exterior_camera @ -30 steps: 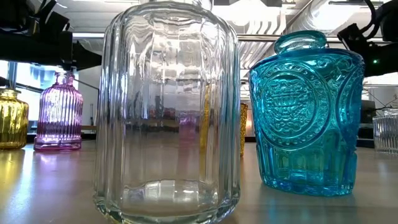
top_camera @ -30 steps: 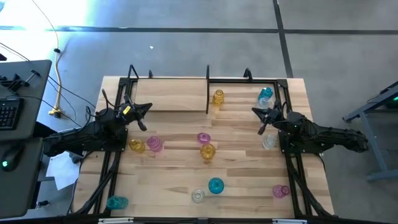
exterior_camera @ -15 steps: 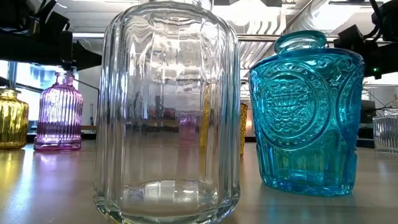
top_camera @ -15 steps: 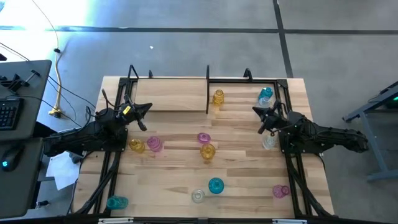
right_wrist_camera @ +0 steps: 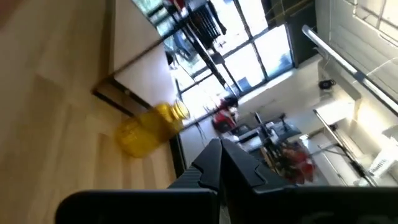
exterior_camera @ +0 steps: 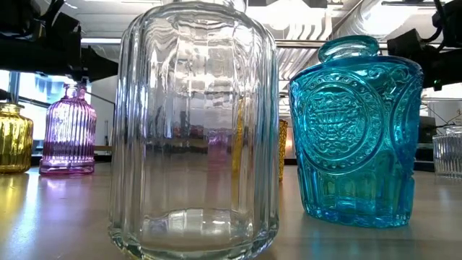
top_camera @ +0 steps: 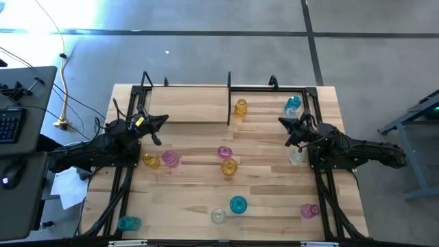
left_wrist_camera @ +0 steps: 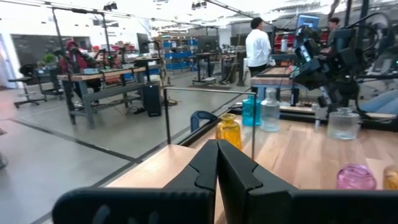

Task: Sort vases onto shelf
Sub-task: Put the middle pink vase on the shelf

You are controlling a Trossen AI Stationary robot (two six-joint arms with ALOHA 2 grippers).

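Both grippers are shut and hold nothing. My left gripper point(top_camera: 163, 118) point(left_wrist_camera: 217, 163) hovers by the left end of the shelf point(top_camera: 193, 110), a light wood rack in a black frame along the table's far side. My right gripper point(top_camera: 281, 123) point(right_wrist_camera: 221, 155) hovers well to the right of the shelf. On the table right of the shelf stand an amber vase point(top_camera: 241, 107) point(right_wrist_camera: 149, 128) and a teal vase point(top_camera: 293, 103). A clear vase point(top_camera: 297, 156) stands on the table just near of my right gripper. Other vases stand on their bases across the table.
A yellow vase point(top_camera: 151, 160) and a pink vase point(top_camera: 170, 159) stand near my left arm. At mid-table are a pink vase point(top_camera: 224, 151) and an amber vase point(top_camera: 229, 167). Near the front edge stand a teal vase point(top_camera: 238, 204) point(exterior_camera: 354, 137), a clear vase point(top_camera: 218, 216) point(exterior_camera: 193, 123), a pink vase point(top_camera: 309, 210) and a teal vase point(top_camera: 128, 223).
My right gripper has shifted slightly, its wrist turning clearly; it stays shut. The vases have not moved.
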